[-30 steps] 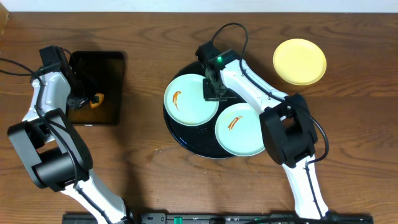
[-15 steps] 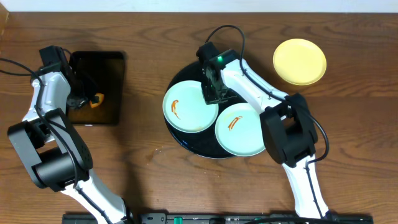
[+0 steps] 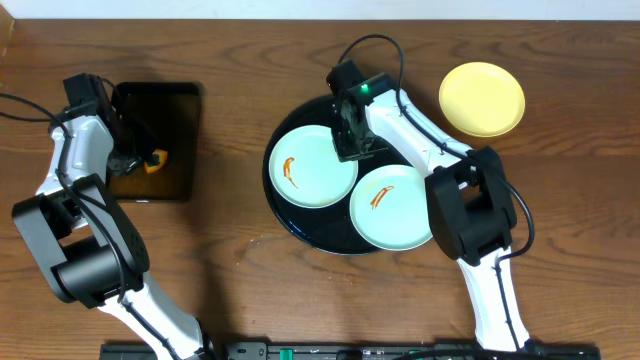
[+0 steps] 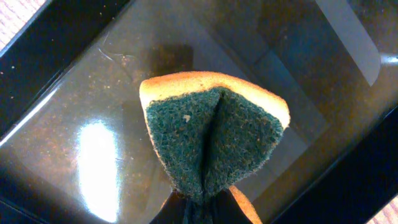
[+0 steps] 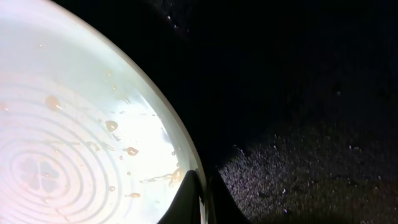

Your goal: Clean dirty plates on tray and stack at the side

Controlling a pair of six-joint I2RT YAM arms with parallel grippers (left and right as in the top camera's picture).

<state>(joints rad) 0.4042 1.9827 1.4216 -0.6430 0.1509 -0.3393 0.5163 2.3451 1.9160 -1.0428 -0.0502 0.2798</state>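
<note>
1. Black and glossy, the low-rimmed round tray (image 3: 290, 212) sits mid-table in the overhead view. It carries the first mint plate (image 3: 312, 167) and, just beside it, the second mint plate (image 3: 392, 207). Each is round and bears an orange-brown streak.
2. We note the yellow plate (image 3: 482, 98) off the tray on the wooden table (image 3: 230, 60), well apart from the mint pair.
3. Overhead hides the tips of the right gripper (image 3: 350, 140). Only the right wrist view shows its dark fingers (image 5: 186, 194) pinched on the first mint plate's thin rim.
4. That view alone shows embossed concentric rings, a clover motif and brownish droplets on the plate. The tray surface beside it is finely speckled.
5. The left wrist view shows the left gripper (image 4: 200, 208) clamped on a folded sponge (image 4: 214, 134). Its coarse dark-green scouring face is creased and its edge is orange foam.
6. The sponge is over the shiny rectangular tray (image 4: 74, 124). We cannot tell whether they touch. Overhead gives only an orange speck there.
</note>
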